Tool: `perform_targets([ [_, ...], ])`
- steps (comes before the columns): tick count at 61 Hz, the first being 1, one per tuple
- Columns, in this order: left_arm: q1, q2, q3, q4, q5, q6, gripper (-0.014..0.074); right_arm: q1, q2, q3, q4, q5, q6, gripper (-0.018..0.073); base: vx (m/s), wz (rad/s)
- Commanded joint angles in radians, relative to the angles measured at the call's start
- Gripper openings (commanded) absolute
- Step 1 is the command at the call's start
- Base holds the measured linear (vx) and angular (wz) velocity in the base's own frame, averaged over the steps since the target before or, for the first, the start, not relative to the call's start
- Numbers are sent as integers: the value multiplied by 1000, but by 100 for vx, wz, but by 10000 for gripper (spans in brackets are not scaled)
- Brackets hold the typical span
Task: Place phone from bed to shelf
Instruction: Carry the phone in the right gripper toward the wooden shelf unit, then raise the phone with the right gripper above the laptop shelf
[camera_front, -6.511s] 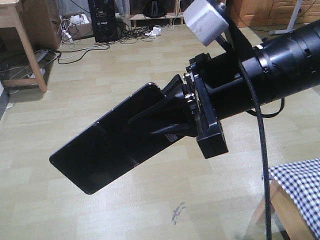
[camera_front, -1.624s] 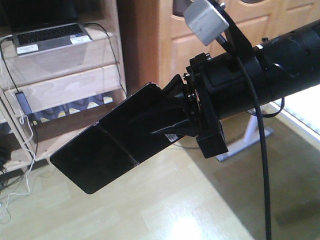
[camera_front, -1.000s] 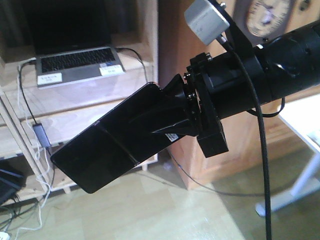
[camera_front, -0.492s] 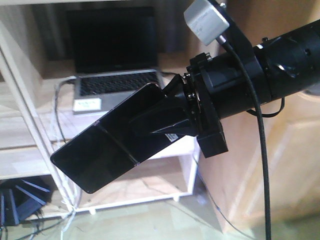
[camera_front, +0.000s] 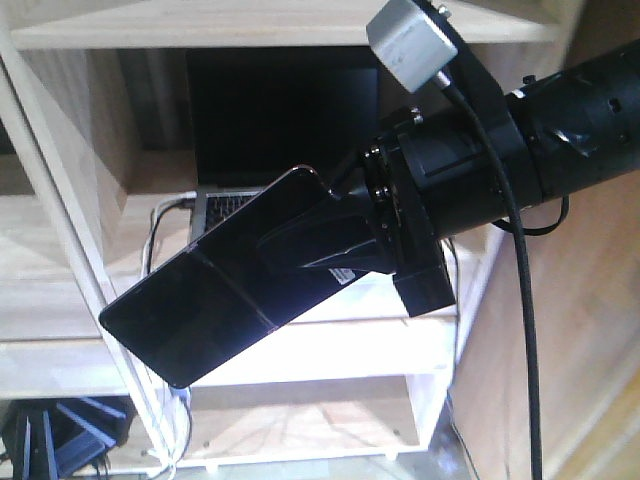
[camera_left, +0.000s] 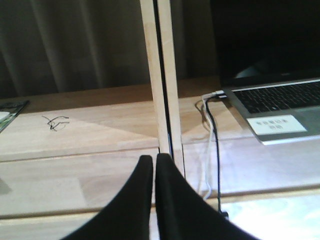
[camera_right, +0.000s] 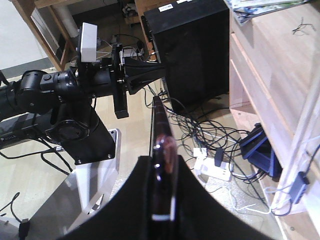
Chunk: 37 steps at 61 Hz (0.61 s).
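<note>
The phone (camera_front: 200, 300) is a glossy black slab with a centre crease, held out in the air and tilted down to the left. My right gripper (camera_front: 290, 245) is shut on its upper end. In the right wrist view the phone (camera_right: 159, 125) stands edge-on between the black fingers of the right gripper (camera_right: 162, 160). The pale-wood shelf (camera_front: 330, 335) fills the background right behind the phone. My left gripper (camera_left: 152, 159) is shut and empty, facing a shelf board (camera_left: 100, 130); across the right wrist view the left gripper (camera_right: 155, 70) points right. The bed is out of view.
An open grey laptop (camera_front: 225, 205) sits in the compartment behind the phone, with its cables (camera_left: 212, 130) hanging beside a shelf upright (camera_left: 162, 75). Blue items (camera_front: 60, 440) lie low on the shelf. Floor cables and a power strip (camera_right: 212, 167) lie beside a black box (camera_right: 195, 50).
The view has swung round from floor to shelf and closed in; the laptop compartment now sits directly behind the phone. My right gripper's hold on the phone is unchanged.
</note>
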Motion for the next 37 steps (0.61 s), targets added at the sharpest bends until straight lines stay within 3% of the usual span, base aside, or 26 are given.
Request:
perform_targets([
  [1,-2,-13,-22,-9,-72,-6,1,-2,-35,-28,87,50,-5,-3,25,11],
  [37,-2,-13,-22,-9,-72,-6,1,-2,-35,-28,87,50,-5,-3,19,2],
])
